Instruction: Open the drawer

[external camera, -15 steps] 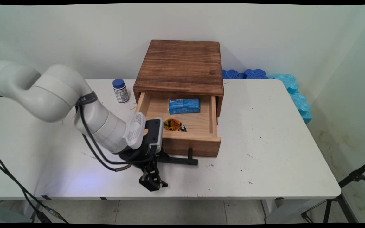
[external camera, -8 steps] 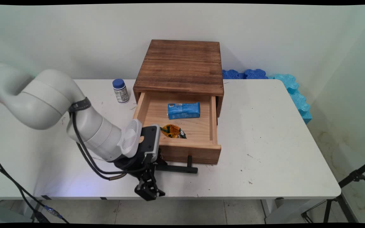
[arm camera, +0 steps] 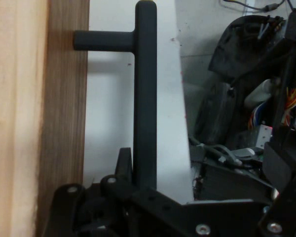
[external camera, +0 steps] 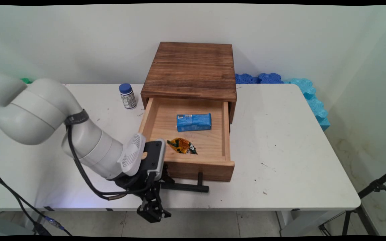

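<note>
Black two-finger gripper (arm camera: pixel 140 185) fingers clamped on black bar handle (external camera: pixel 183 186) of open light wooden drawer (external camera: pixel 193 165); blue packet (external camera: pixel 193 122) inside.

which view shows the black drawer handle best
The hand view: the handle fills the frame, its bar running into the gripper, shut on it. The main view shows the handle small, its left end hidden behind the arm.

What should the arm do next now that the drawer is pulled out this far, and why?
Probably release the black handle and back away. The gripper is clamped on it, the drawer stands far out of the wooden cabinet, and the handle nears the table's front edge.
</note>
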